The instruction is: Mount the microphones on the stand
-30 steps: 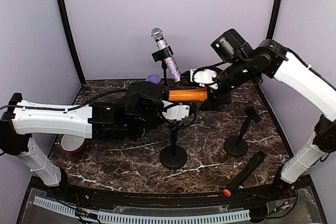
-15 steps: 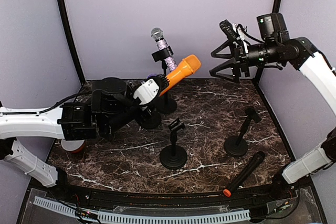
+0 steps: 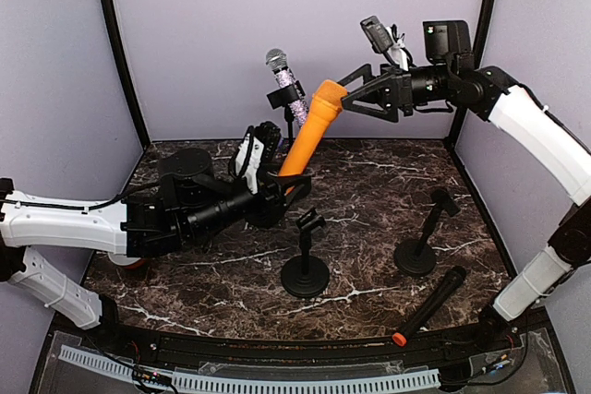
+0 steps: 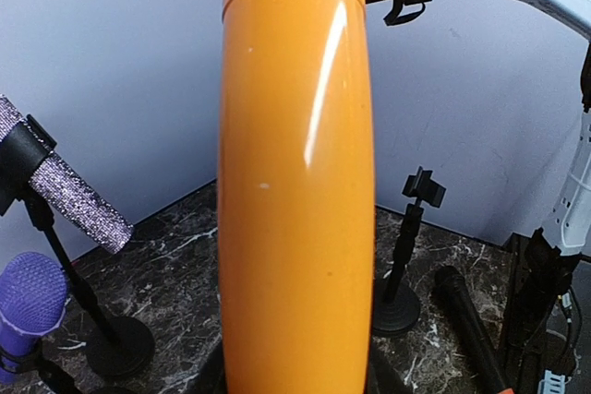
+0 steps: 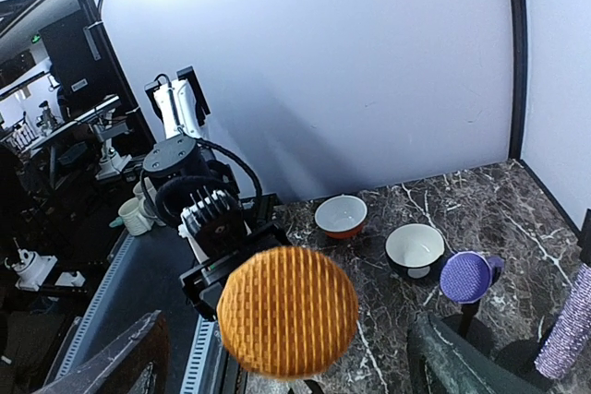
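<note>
Near right rim of the table [image 3: 231, 283]: the black microphone with orange end [image 3: 432, 304] is being shown lying flat, orange tip toward the rim, apart from both arms. Behind it two empty stands are being shown upright, the middle stand [image 3: 306, 260] and the right stand [image 3: 420, 242], with open marble between them.

The left gripper [image 3: 280, 179] is being seen clamped on the bottom end of the orange microphone [image 3: 311, 126]. This is being held tilted up and right, above the middle stand's clip and clear of it. Its body is being shown filling the left wrist view.

The purple microphone [image 4: 32, 300] is being seen low at the left there, on a stand of its own. The glittery lilac microphone [image 3: 292, 99] is being carried in the clip of the back stand [image 4: 118, 346], near the back wall, just left of the orange body. Contact there cannot be told.

The right gripper [image 3: 346, 94] is being held high near the back wall, jaws spread wide, nothing gripped. The orange mesh head is being framed between its fingers [image 5: 125, 357]; touch cannot be told.

A bowl [image 5: 340, 216] and a second bowl [image 5: 415, 248] are being seen at the far left of the table.
</note>
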Controlling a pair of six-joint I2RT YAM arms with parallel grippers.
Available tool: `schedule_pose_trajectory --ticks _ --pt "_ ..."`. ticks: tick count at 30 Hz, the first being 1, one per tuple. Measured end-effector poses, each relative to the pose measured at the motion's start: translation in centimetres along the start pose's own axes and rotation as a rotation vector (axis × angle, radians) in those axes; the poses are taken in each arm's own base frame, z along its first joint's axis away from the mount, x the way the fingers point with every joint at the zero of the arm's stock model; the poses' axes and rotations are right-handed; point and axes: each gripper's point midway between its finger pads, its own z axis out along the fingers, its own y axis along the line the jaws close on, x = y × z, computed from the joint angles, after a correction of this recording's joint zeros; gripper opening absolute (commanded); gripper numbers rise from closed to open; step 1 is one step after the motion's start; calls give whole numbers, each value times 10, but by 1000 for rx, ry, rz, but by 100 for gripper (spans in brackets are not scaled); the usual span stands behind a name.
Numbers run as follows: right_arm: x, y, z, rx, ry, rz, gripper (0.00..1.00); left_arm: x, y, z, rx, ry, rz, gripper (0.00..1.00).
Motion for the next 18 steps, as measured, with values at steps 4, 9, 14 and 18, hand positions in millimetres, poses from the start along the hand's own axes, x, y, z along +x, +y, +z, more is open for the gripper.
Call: schedule_pose_trajectory --ticks 4,9,14,18 --pt "-1 1 12 -28 0 17 85 5 -8 6 38 2 -38 0" --pt "-1 8 18 -44 3 15 75 3 -11 7 56 -12 -63 0" --pt "0 10 22 -44 7 8 61 0 -13 7 66 -24 -74 0" --pt "0 9 23 -36 7 6 58 -1 -14 7 73 -26 -77 0"
